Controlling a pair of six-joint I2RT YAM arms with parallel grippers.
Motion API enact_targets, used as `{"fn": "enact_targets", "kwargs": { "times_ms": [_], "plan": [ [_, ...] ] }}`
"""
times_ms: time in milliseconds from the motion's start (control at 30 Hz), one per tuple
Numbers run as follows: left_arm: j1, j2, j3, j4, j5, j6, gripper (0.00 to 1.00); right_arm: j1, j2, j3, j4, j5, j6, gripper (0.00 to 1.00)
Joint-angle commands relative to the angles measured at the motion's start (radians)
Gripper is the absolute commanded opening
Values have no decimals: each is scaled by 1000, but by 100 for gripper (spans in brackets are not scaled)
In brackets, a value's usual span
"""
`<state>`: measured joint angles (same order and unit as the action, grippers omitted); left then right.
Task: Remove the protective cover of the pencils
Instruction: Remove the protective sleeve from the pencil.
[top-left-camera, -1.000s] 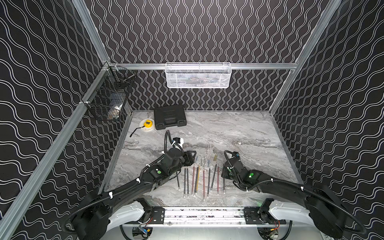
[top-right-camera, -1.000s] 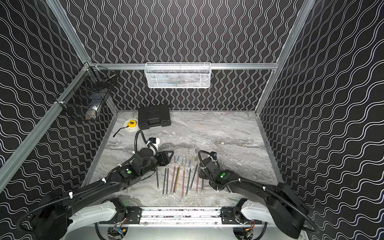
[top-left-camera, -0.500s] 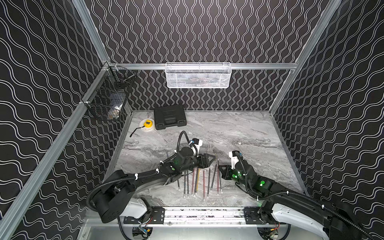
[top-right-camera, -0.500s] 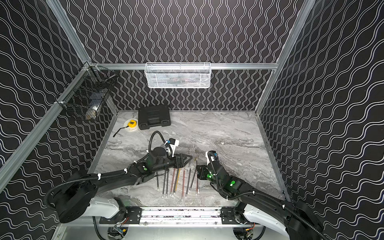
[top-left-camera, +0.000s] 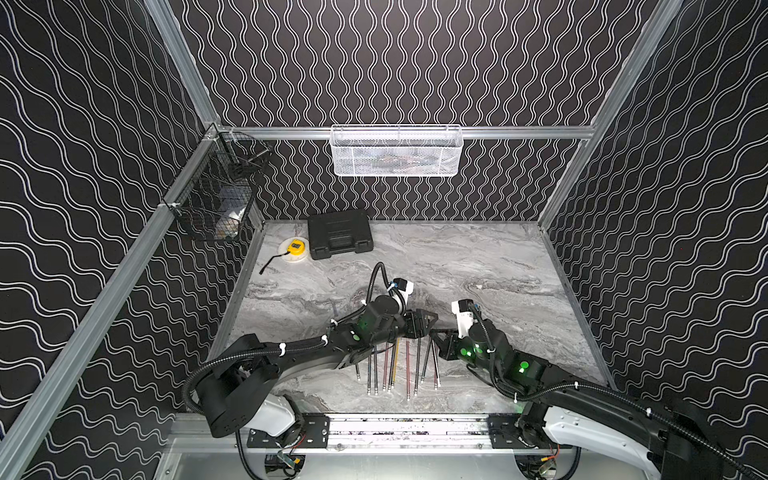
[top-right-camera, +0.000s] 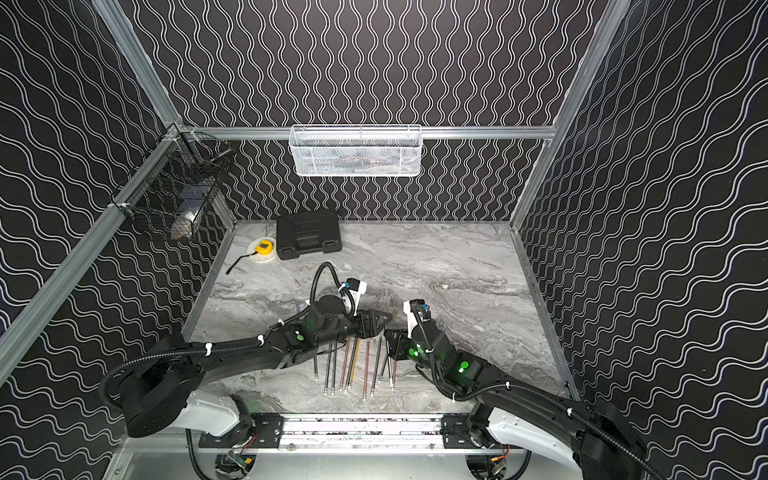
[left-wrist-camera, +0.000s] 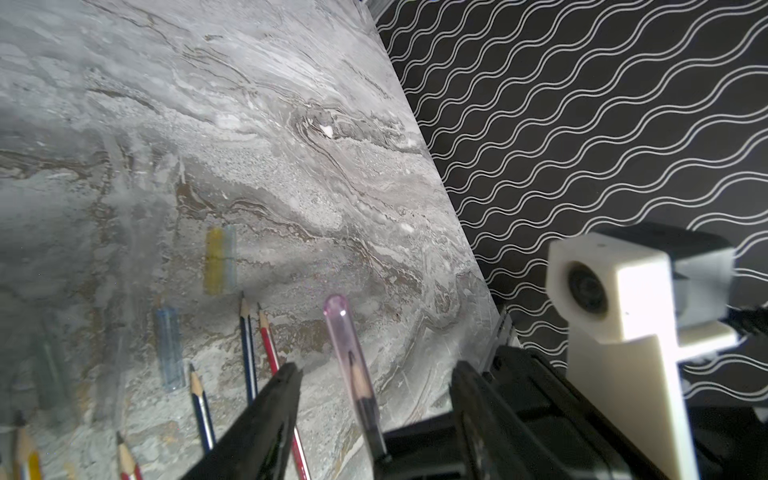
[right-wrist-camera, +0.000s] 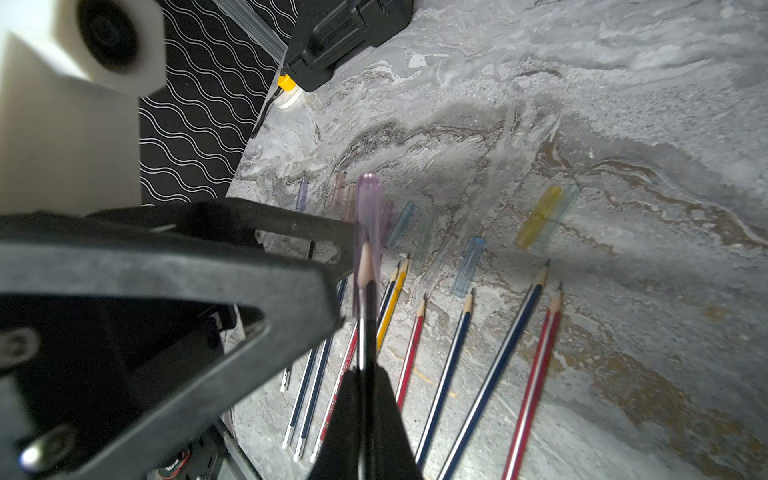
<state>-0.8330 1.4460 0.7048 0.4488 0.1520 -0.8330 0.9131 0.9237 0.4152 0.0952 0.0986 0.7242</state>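
My right gripper is shut on a dark pencil, held above the table with its tip pointing away from the jaws. A translucent pink protective cover sits over that tip, also showing as the cover in the left wrist view. My left gripper is open, one finger on each side of the covered pencil, touching neither. In both top views the left gripper meets the right gripper above the far ends of the pencils lying in a row.
Several loose covers lie beyond the pencil tips, among them a yellow one and a blue one. A black case and a yellow tape measure sit at the back left. A white mesh basket and a black wire basket hang on the walls.
My left gripper has swung right across the pencil row to meet the right gripper. The right arm has shifted and now holds its pencil between the left jaws.
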Motion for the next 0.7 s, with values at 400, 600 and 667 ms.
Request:
{"fn": "enact_targets", "kwargs": {
  "times_ms": [400, 600, 667],
  "plan": [
    [-11, -2, 4, 1, -28, 22, 35, 94, 36, 46, 38, 100, -26, 0],
    [-10, -5, 0, 2, -32, 20, 20, 105, 47, 53, 44, 116, -26, 0],
    [-10, -10, -2, 0, -35, 20, 19, 106, 42, 53, 42, 119, -25, 0]
  ]
}}
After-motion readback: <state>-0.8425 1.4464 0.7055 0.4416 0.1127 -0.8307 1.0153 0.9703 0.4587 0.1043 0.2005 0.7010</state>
